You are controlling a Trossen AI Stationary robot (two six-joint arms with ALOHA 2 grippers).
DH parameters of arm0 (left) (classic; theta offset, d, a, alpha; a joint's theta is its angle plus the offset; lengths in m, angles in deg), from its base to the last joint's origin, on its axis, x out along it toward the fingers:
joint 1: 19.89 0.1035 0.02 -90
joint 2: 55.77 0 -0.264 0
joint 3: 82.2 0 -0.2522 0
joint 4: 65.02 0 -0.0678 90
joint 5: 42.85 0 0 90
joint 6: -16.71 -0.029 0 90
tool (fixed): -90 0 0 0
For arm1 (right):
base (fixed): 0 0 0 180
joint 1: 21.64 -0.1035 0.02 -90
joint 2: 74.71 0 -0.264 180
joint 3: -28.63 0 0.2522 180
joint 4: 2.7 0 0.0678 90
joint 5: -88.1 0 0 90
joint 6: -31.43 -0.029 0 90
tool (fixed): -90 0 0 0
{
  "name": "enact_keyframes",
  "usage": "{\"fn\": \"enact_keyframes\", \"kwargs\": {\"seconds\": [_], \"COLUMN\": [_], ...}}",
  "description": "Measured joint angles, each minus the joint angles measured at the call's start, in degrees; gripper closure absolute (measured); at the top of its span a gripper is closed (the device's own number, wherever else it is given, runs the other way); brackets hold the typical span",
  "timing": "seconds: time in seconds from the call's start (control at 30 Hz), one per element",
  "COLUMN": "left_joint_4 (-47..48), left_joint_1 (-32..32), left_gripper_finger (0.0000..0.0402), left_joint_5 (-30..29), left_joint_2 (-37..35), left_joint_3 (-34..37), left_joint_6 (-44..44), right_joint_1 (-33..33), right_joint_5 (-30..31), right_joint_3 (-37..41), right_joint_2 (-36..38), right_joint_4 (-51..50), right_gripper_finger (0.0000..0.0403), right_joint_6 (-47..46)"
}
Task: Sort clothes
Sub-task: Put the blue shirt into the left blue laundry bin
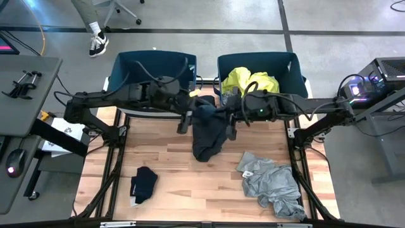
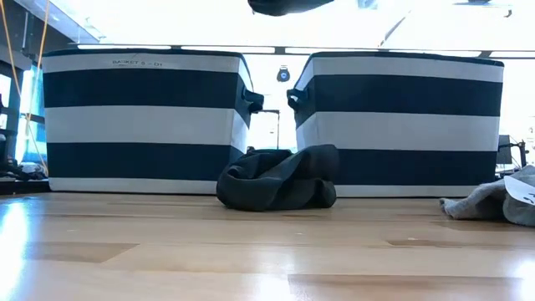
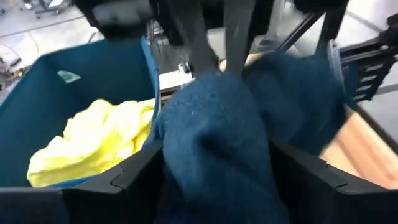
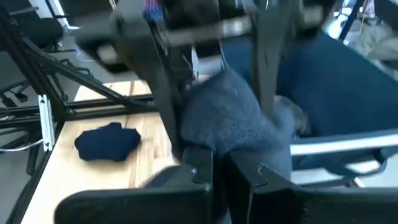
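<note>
Cloth hangs between the two arms. It is a big dark navy soft garment (image 1: 207, 126), and it droops in the air near the two large dark blue fabric bins (image 1: 154, 66), well above the light wooden table (image 1: 190, 190). Another dark garment lies in a loose heap on the wood, just in front of the gap between the bins.

The left gripper (image 1: 185, 119) is at the top left edge of the garment. In the left wrist view, its fingers (image 3: 134, 171) sit on both sides of a thick fold of the cloth, but it is not pinched on it yet. The right gripper (image 1: 229, 123) is at the top right edge. In the right wrist view, its fingers (image 4: 199, 168) are nearly together with cloth squeezed between them.

A neon yellow soft garment (image 1: 250, 80) is already in the right bin. A small dark navy folded garment (image 1: 143, 183) lies on the table near the front left. A crumpled grey garment (image 1: 272, 183) lies near the front right.

This cloth is light and floppy. It will not break. It bends and sags wherever nothing holds it, so the loose end may drag or catch on a bin's rim. I think the best place to hold it is a thick bunched fold near the top, because a thin edge could slip out.
</note>
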Motion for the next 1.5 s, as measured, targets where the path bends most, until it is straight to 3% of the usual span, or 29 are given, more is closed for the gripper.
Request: {"fn": "enact_keyframes", "kwargs": {"seconds": [0.2,0.3,0.47,0.57,0.7,0.9,0.97,1.07,1.23,1.37,1.5], "left_joint_4": [-1.95,-1.87,-2.02,-1.37,2.8,5.38,7.35,14.82,25.85,26.53,24.91], "left_joint_1": [0.05,0.03,0.09,0.02,-0.5,2.23,5.56,13.05,26.73,34.27,37.97], "left_gripper_finger": [0.0185,0.0238,0.0369,0.0382,0.0387,0.0398,0.0399,0.0399,0.0399,0.0397,0.0396], "left_joint_5": [6.35,7.29,7.33,6.0,-3.41,-35.1,-39.61,-38.69,-28.94,-19.65,-17.41], "left_joint_2": [0.97,0.97,0.55,-0.43,-3.91,-10.49,-11.53,-12.27,-10.36,-8.18,-4.88], "left_joint_3": [0.0,0.0,-0.04,-0.33,-3.6,-6.8,-6.75,-6.73,-2.02,6.76,16.49], "left_joint_6": [0.18,0.2,0.77,3.62,3.23,-3.65,-4.65,-1.85,5.57,8.65,10.02], "right_joint_1": [-0.07,-0.11,0.0,0.59,1.22,1.12,1.15,1.16,1.14,1.14,1.14], "right_joint_5": [-3.13,-4.09,-3.93,-3.8,-3.05,-0.16,2.8,7.21,10.02,10.49,10.47], "right_joint_3": [-0.43,-0.48,-0.48,-0.48,-0.59,-0.7,-0.7,-0.7,-0.59,-0.59,-0.55], "right_joint_2": [-0.01,0.02,0.02,0.57,3.66,8.98,10.26,11.21,10.71,9.58,8.44], "right_joint_4": [0.87,1.66,5.32,7.68,13.07,18.91,18.75,17.72,14.49,12.39,11.38], "right_gripper_finger": [0.0392,0.0388,0.037,0.0338,0.0283,0.024,0.0239,0.0238,0.0238,0.0238,0.0238], "right_joint_6": [0.37,0.37,0.39,-1.62,-1.92,4.17,5.51,6.73,6.83,4.94,4.67]}}
